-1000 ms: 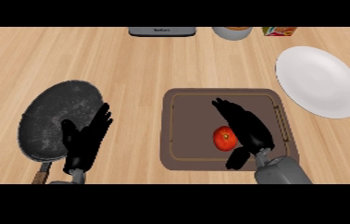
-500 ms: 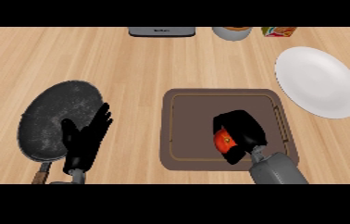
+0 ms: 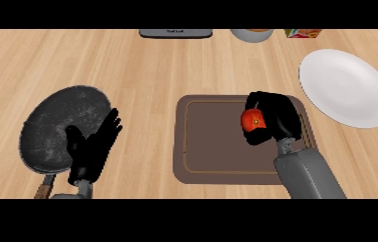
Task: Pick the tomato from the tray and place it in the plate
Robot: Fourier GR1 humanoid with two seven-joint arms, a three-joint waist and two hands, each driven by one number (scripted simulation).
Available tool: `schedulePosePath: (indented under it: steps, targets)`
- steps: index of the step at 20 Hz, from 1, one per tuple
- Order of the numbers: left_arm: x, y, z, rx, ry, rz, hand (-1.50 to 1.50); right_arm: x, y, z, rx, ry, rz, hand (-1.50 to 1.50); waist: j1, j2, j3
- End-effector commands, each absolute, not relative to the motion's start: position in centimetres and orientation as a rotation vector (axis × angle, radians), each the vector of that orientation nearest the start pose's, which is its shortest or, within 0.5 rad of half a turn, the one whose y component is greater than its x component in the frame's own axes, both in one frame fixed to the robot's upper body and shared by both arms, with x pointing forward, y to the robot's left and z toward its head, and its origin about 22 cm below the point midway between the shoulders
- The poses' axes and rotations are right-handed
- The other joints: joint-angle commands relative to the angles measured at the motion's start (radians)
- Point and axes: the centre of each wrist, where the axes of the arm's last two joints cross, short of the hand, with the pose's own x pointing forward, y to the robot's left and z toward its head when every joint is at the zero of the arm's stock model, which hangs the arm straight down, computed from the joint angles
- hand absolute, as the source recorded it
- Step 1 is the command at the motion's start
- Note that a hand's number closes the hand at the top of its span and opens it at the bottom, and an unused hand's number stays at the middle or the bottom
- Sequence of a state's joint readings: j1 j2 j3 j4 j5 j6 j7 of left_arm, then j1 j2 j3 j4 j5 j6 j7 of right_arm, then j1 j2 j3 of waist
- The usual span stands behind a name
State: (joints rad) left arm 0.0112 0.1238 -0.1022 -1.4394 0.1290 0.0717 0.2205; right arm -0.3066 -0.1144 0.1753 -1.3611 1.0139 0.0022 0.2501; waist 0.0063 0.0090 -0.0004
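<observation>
The red tomato [image 3: 252, 119] is over the right part of the brown tray [image 3: 214, 141], and my right hand [image 3: 275, 117] is curled round it from the right, hiding most of its far side. The white plate [image 3: 344, 93] lies at the counter's right edge, just right of the tray and apart from the hand. My left hand [image 3: 92, 148] rests open, fingers up, at the lower left beside the dark pan.
A black frying pan [image 3: 60, 123] lies at the left with its handle toward the lower edge. Along the back edge stand a grey device [image 3: 176, 33], a bowl [image 3: 252, 34] and a small box [image 3: 303, 33]. Bare wood shows between pan and tray.
My right hand has closed round the tomato and carried it a little farther back over the tray. The left hand has not moved.
</observation>
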Motion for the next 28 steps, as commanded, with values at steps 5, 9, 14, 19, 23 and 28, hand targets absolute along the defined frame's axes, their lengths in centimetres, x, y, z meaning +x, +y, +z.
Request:
schedulePosePath:
  steps: [5,9,14,19,23,28]
  targets:
    - [23.9,23.6,-2.6,-0.007,-1.222,-0.022,0.0,35.3,-25.4,7.9,-1.34,-1.047,0.227,1.5,0.016,0.029,-0.005]
    - [24.1,22.7,-2.3,-0.039,-1.236,-0.059,0.0,37.2,-27.1,10.8,-1.499,-0.953,-0.079,1.5,0.067,0.042,-0.005]
    - [24.2,22.1,-2.2,-0.052,-1.248,-0.093,0.0,38.6,-29.6,13.3,-1.658,-0.836,-0.44,1.5,0.105,0.05,-0.003]
    - [24.7,21.3,-2.0,-0.074,-1.251,-0.107,0.0,39.4,-31.3,14.5,-1.771,-0.793,-0.654,1.5,0.121,0.057,0.0]
    - [24.9,20.8,-1.9,-0.082,-1.242,-0.11,0.0,39.3,-32.2,13.1,-1.847,-0.767,-0.737,1.5,0.114,0.05,0.003]
    - [25.3,21.7,-1.7,-0.045,-1.25,-0.092,0.0,38.5,-35.1,11.3,-1.969,-0.661,-0.776,1.5,0.095,0.042,0.003]
